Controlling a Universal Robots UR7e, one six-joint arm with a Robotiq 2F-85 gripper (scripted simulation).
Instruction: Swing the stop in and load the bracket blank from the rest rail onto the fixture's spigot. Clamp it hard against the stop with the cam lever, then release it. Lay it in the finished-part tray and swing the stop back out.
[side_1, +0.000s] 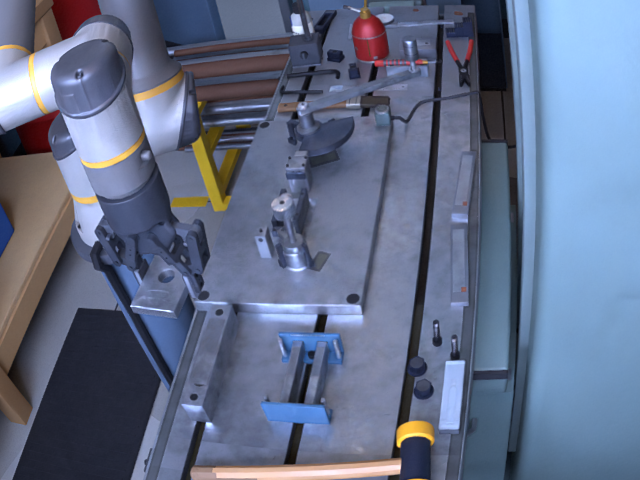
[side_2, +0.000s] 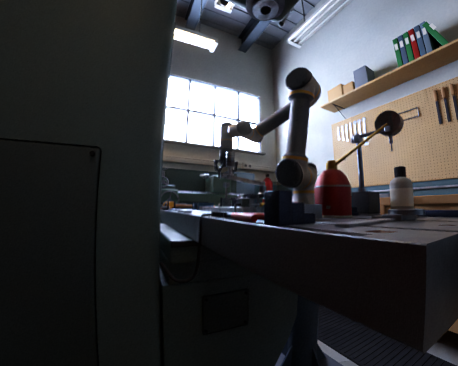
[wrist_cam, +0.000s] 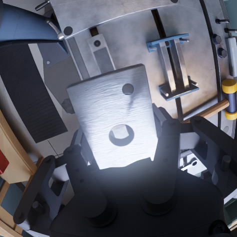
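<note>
The bracket blank (side_1: 159, 291) (wrist_cam: 113, 115), a flat grey steel plate with a large round hole and a smaller one, hangs in the air at the left edge of the table, above the long rest rail (side_1: 209, 351) (wrist_cam: 101, 55). The fixture's spigot (side_1: 282, 205) stands upright near the middle of the raised base plate, with the swing stop (side_1: 294, 256) in front of it and the cam lever (side_1: 356, 93) reaching away behind. The blue finished-part tray (side_1: 305, 380) (wrist_cam: 172, 66) sits on the table in front of the plate. My gripper (side_1: 168, 263) (side_2: 226, 167) (wrist_cam: 122, 155) is closed on the blank's near end.
A red oil can (side_1: 370, 35) and red-handled pliers (side_1: 461, 59) lie at the far end of the table. A mallet with a yellow-banded head (side_1: 413, 447) lies along the near edge. Bolts and dark knobs (side_1: 416, 366) sit to the right of the tray.
</note>
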